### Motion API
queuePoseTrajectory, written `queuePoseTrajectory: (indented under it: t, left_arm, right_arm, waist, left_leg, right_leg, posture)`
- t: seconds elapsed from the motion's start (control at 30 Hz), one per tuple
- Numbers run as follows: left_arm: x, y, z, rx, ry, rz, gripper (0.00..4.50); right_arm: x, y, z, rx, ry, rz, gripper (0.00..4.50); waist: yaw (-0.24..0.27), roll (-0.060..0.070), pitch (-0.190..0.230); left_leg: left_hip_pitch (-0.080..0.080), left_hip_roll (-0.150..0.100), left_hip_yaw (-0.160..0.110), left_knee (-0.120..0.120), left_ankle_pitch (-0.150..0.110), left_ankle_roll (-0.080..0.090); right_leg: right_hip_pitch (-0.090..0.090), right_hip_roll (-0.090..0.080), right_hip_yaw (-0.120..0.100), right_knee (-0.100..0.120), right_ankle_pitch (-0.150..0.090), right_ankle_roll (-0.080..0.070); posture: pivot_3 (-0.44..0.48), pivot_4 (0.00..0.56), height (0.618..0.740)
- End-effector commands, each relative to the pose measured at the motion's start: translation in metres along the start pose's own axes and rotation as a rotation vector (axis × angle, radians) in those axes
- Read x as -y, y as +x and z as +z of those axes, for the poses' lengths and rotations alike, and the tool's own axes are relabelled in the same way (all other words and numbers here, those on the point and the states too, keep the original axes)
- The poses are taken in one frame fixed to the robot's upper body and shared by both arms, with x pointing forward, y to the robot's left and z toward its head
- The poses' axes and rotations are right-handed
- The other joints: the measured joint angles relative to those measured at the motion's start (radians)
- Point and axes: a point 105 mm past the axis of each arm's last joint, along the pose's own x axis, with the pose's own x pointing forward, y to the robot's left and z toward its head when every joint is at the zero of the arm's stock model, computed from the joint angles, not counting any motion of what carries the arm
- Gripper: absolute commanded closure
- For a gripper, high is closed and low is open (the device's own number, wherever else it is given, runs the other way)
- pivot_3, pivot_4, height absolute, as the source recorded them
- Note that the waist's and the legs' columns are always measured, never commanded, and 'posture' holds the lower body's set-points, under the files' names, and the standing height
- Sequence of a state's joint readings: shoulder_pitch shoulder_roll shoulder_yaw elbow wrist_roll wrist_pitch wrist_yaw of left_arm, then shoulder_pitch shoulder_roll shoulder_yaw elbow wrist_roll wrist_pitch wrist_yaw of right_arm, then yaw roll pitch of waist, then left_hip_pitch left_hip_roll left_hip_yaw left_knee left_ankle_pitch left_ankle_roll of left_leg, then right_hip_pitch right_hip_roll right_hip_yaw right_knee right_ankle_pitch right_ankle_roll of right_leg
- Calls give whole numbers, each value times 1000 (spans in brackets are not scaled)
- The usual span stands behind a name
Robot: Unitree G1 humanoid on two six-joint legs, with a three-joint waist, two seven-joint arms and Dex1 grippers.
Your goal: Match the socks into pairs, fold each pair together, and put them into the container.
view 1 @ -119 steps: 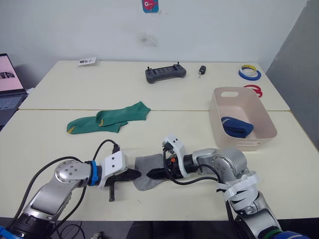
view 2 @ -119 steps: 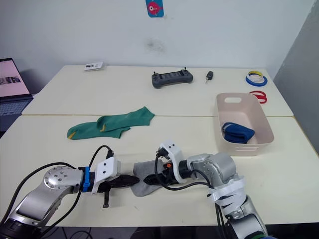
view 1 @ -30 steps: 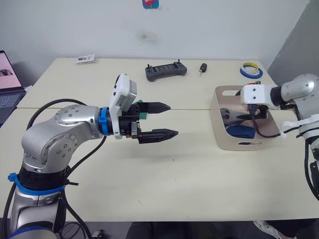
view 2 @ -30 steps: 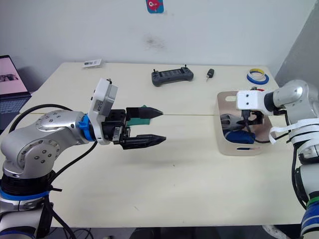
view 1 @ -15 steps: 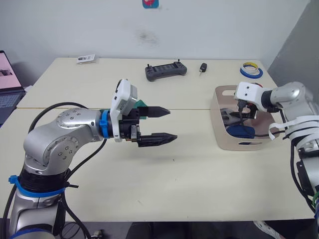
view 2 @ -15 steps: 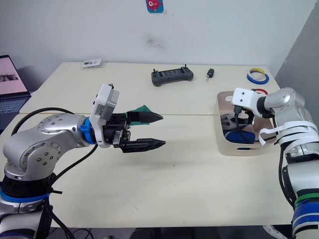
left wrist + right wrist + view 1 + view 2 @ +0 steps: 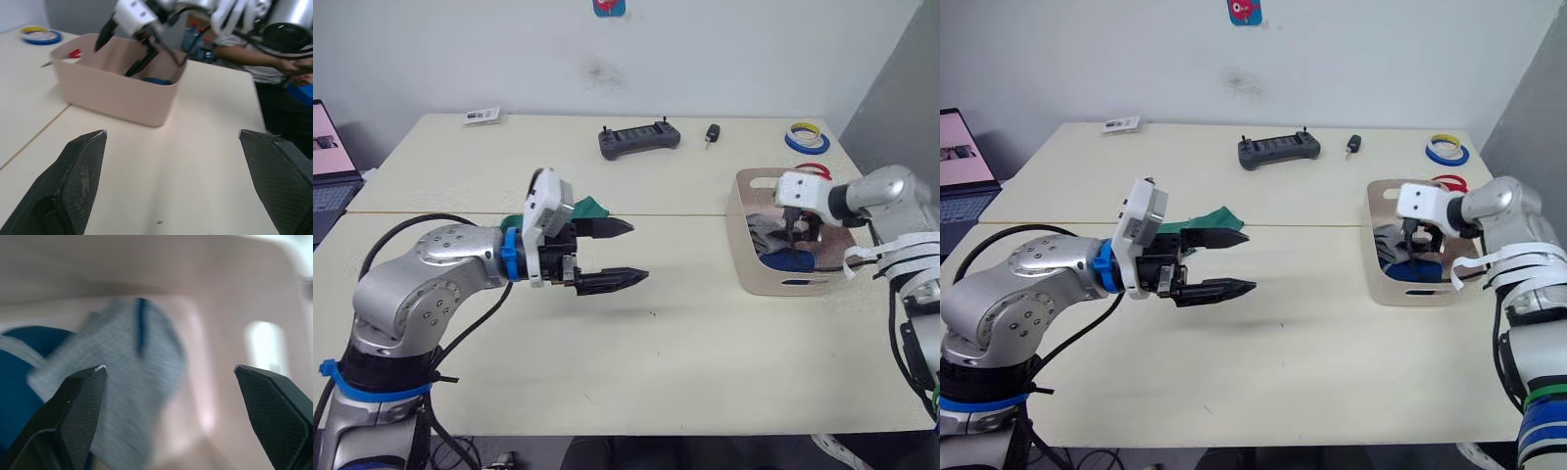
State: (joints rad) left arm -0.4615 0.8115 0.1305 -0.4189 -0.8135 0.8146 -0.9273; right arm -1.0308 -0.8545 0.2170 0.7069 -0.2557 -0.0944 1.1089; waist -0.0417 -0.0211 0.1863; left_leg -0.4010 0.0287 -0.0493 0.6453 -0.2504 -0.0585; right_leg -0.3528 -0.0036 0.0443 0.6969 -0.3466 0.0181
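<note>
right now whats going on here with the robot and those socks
The robot is sorting socks into a pinkish bin. Its right claw is open over the bin, with a grey pair lying loose below it beside a dark blue pair. The left claw hangs open and empty above the table. The green socks lie on the table behind the left arm, not yet put in.

Black controller (image 7: 638, 142) and key fob (image 7: 710, 135) on far table, tape rolls (image 7: 803, 140) near corner, laptop (image 7: 331, 166) at left.
</note>
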Motion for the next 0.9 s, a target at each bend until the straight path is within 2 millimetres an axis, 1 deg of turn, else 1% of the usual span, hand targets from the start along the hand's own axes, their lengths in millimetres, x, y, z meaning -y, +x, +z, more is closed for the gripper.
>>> queuePoseTrajectory:
  t: [0.03, 0.1, 0.13, 0.17, 0.23, 0.3, 0.37, 0.43, 0.5, 0.57, 0.67, 0.77, 0.83, 0.9]
  left_arm:
    - [-21, -34, -1, 10, 59, 208, 0]
    - [-37, -65, -17, -7, 62, 389, 0]
    - [-41, -77, -23, -13, 60, 452, 0]
    - [-45, -88, -29, -19, 51, 513, 0]
    - [-51, -115, -49, -43, 8, 644, 0]
    - [-50, -148, -74, -65, -29, 794, 0]
    - [-43, -178, -98, -91, -65, 932, 0]
    - [-34, -197, -115, -104, -96, 1004, 0]
    - [-25, -209, -129, -118, -135, 1038, 0]
    - [-20, -218, -139, -134, -156, 1069, 0]
    - [-18, -221, -140, -131, -155, 1082, 0]
    - [-23, -220, -136, -116, -147, 1095, 0]
    - [-29, -217, -132, -101, -145, 1101, 0]
    - [-39, -209, -125, -67, -145, 1104, 0]
  right_arm:
    - [29, -37, 25, 161, -9, -207, 13]
    - [25, -53, 45, 310, 12, -293, 13]
    - [22, -59, 52, 362, 15, -325, 13]
    - [14, -62, 63, 441, 42, -327, 13]
    - [-14, -64, 83, 568, 99, -265, 13]
    - [-54, -63, 103, 678, 173, -171, 13]
    - [-98, -59, 120, 735, 232, -53, 13]
    - [-129, -53, 124, 731, 303, 36, 13]
    - [-152, -47, 120, 697, 348, 117, 13]
    - [-167, -44, 117, 680, 356, 169, 13]
    - [-171, -42, 118, 687, 381, 179, 13]
    - [-173, -40, 117, 690, 387, 178, 13]
    - [-174, -38, 116, 696, 396, 178, 13]
    - [-175, -37, 116, 706, 407, 176, 13]
  waist:
    - [-1, 0, 0]
    - [-2, 0, 0]
    - [-2, 0, 0]
    - [-2, 0, 0]
    - [-1, 0, 0]
    - [3, 0, 0]
    - [6, 1, 0]
    - [10, 0, 0]
    - [13, 0, -1]
    - [16, -2, -2]
    - [14, -3, -3]
    - [13, -4, -3]
    - [13, -4, -3]
    - [14, -5, -3]
  left_leg:
    - [0, 0, 0, 0, 0, 0]
    - [0, 1, 0, -1, 0, 0]
    - [0, 1, -1, 0, 0, 0]
    - [0, 2, -1, -1, 0, 1]
    - [0, 2, -2, -1, -1, 2]
    - [1, 1, -2, 0, -2, 4]
    - [1, 1, -2, 0, -2, 4]
    - [1, 1, -2, 0, -2, 4]
    - [1, 0, -2, 0, -2, 4]
    - [1, -1, -2, 0, -2, 4]
    - [2, -1, -2, 0, -2, 4]
    - [2, -1, -2, 0, -2, 4]
    - [2, 0, -3, -1, -2, 4]
    - [2, 0, -3, -1, -2, 4]
  right_leg:
    - [0, 0, 0, 0, 0, 0]
    - [0, 0, 0, 0, 0, 0]
    - [0, 0, 0, 0, 0, 0]
    - [0, 0, 0, 0, 0, 0]
    - [0, 0, 0, 1, 0, 0]
    - [1, 0, 0, 2, 0, 0]
    - [2, -1, 0, 2, 0, 0]
    - [2, -1, -1, 1, 0, 0]
    - [2, -2, -1, 1, 0, 0]
    - [3, -3, -2, 0, 0, 0]
    - [3, -3, -2, 0, 0, 1]
    - [3, -3, -2, 0, 0, 1]
    - [3, -2, -2, 0, 0, 1]
    - [3, -2, -2, 0, 0, 1]
  posture:
    - [0, 150, 740]
    - [0, 150, 740]
    - [0, 150, 740]
    - [0, 150, 740]
    - [0, 150, 740]
    - [0, 150, 740]
    - [0, 150, 740]
    - [0, 150, 740]
    - [0, 150, 740]
    - [0, 150, 740]
    - [0, 150, 740]
    - [0, 150, 740]
    - [0, 150, 740]
    - [0, 150, 740]
